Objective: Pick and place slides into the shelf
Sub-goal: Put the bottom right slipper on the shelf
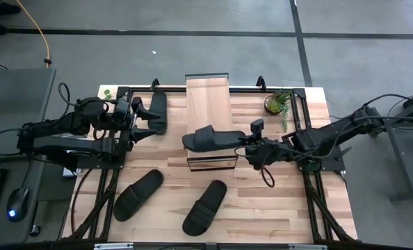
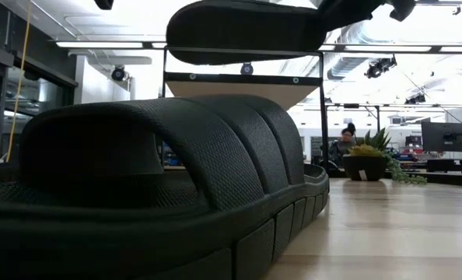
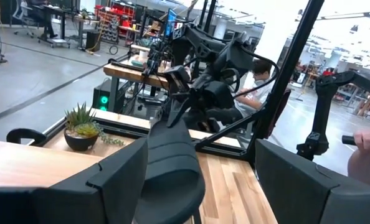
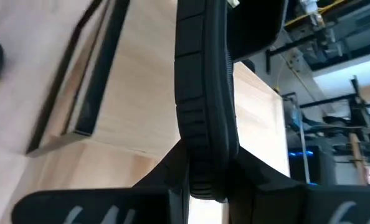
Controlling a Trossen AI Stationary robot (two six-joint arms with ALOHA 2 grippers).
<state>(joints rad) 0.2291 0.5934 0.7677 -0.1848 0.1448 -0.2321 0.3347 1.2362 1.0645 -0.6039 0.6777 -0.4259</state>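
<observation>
The shelf [image 1: 206,97] is a light-wood plank on a black frame at the table's middle. My right gripper [image 1: 245,141] comes from the table's right and is shut on one black slide [image 1: 210,137], which lies crosswise over the shelf's near end. In the low view this slide [image 2: 246,31] hangs just above the shelf top [image 2: 246,85]. My left gripper [image 1: 145,111] is open at the far left, high above another slide [image 1: 158,111] on the table. Two more slides [image 1: 138,194] [image 1: 205,207] rest sole-down near the near edge. My right gripper pinches the slide's sole at one end [image 4: 200,177] between its two fingers. It slants down from the table's right, with its fingers [image 4: 253,186] along the slide's length. The slide juts out toward the left, strap up, held clear just over the shelf top. My left gripper does not touch the slide below it.
A potted plant [image 1: 279,104] stands at the far right, right of the shelf. One near slide [image 2: 176,171] fills the low view's foreground. Bare tabletop [image 1: 276,201] lies at the near right. People show in the room beyond the table [image 3: 260,74].
</observation>
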